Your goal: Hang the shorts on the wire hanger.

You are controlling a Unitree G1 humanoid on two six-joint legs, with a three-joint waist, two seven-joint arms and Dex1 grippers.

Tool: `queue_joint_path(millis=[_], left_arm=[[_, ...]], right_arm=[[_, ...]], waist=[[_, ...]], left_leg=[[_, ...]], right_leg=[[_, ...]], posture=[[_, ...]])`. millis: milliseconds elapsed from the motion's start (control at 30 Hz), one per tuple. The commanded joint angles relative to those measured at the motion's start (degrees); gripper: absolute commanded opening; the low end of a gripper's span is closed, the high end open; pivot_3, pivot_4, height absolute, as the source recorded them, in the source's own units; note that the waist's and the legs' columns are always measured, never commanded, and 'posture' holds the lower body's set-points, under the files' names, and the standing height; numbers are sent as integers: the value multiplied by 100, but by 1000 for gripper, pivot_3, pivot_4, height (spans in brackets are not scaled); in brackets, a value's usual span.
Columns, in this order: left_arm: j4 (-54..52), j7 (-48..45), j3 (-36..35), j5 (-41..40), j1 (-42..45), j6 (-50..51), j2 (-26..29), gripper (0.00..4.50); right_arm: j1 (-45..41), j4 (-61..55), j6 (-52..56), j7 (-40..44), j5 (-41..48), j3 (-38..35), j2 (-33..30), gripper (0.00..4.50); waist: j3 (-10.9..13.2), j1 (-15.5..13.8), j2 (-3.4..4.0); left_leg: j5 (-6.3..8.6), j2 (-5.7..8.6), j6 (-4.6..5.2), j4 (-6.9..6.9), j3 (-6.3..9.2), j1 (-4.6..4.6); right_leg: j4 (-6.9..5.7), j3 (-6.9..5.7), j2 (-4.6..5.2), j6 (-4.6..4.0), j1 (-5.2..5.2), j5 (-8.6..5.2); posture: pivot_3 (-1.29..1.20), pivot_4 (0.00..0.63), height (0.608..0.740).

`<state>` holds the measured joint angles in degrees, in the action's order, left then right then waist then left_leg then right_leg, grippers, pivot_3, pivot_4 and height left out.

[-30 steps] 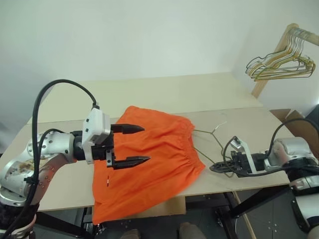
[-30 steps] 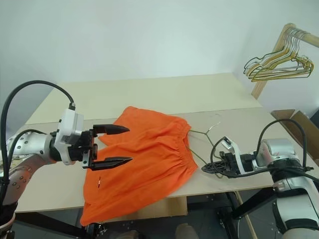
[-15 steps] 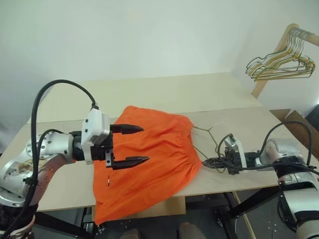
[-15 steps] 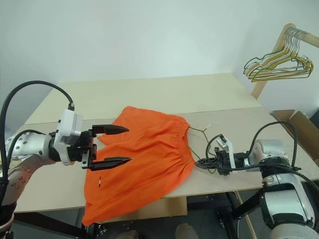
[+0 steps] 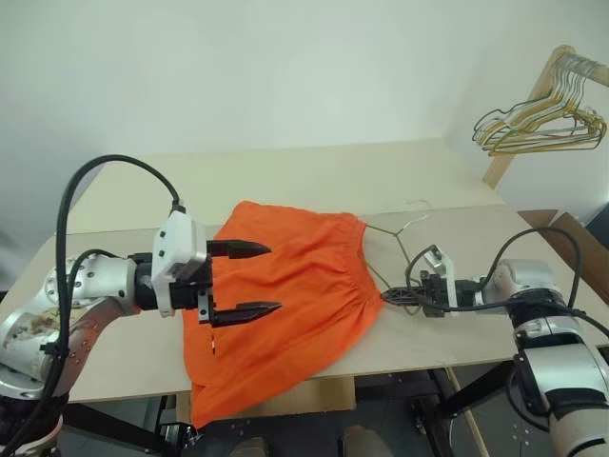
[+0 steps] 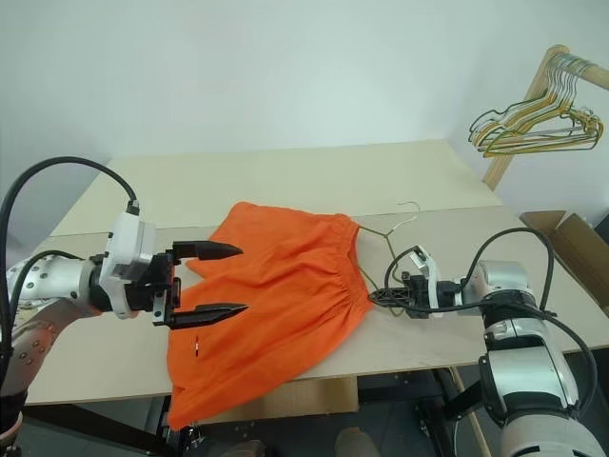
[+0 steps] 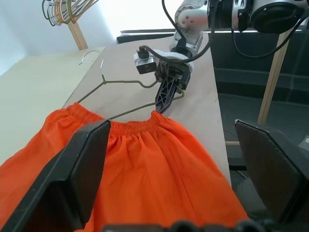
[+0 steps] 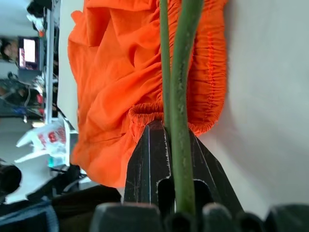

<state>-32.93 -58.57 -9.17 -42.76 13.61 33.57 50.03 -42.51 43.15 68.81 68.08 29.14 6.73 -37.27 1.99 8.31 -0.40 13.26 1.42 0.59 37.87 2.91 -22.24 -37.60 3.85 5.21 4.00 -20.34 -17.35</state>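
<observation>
Right claw is clamped on the wire hanger at the shorts' waistband edge. Left claw hovers spread above the shorts, which lie flat on the surface, one leg overhanging the near edge.

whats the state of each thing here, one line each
shorts: lying flat on the table, gathered waistband toward the right gripper, one leg hanging over the near edge
wire hanger: lying on the table, partly tucked into the waistband, pinched by the right gripper
left gripper: open, holding nothing, above the shorts
right gripper: shut on the wire hanger at the waistband
bunch of hangers: hanging on the wooden rack
table: holding the shorts and hanger
</observation>
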Motion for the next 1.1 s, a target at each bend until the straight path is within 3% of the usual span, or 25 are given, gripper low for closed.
queue_joint_path(millis=[33,167,333,467,667,900,1100], left_arm=[[140,18,-39,171,253,-234,11,4439],[483,-57,120,339,549,-358,-61,4439],[1108,-511,381,570,1095,-629,-35,4439],[2422,-1175,754,1064,2278,-1079,19,4439],[4466,-2320,1333,1897,3904,-2040,-112,4439],[6087,-3339,2118,2735,4974,-3055,-595,4439],[7318,-3034,2750,3917,5392,-4158,-1311,4439]], right_arm=[[795,-2050,-893,-274,-148,-193,-290,0],[1251,-3421,-1211,-465,-145,-358,-480,0],[1139,-4366,-1908,-749,-480,-276,-647,0],[926,-4920,-2360,-633,-762,-50,-922,0],[535,-5095,-2608,-648,-1208,370,-1099,0],[253,-5357,-2546,-444,-1446,746,-1232,0],[104,-5404,-2451,-387,-1560,873,-1247,0]], waist=[[0,-55,0],[1,-88,2],[1,-40,2],[3,-6,-2],[4,201,-2],[4,436,-3],[4,550,-4]], left_leg=[[0,0,0,0,3,-3],[0,-1,-1,0,-2,-4],[-1,-5,-2,0,-2,0],[-2,3,-2,0,-1,-8],[-2,8,-3,-1,0,-11],[-2,8,-2,-1,3,-16],[-2,9,-1,-1,5,-15]], right_leg=[[1,-3,1,1,-2,0],[-5,2,0,2,-9,-1],[-6,1,-6,1,-9,-1],[-1,-4,1,2,-12,-1],[7,-7,3,4,-14,-2],[1,-7,7,6,-20,-3],[-5,-5,10,9,-20,-3]], posture=[[-100,0,740],[-141,0,740],[-172,0,740],[-206,0,740],[-240,0,740],[-259,0,740],[-268,0,740]])
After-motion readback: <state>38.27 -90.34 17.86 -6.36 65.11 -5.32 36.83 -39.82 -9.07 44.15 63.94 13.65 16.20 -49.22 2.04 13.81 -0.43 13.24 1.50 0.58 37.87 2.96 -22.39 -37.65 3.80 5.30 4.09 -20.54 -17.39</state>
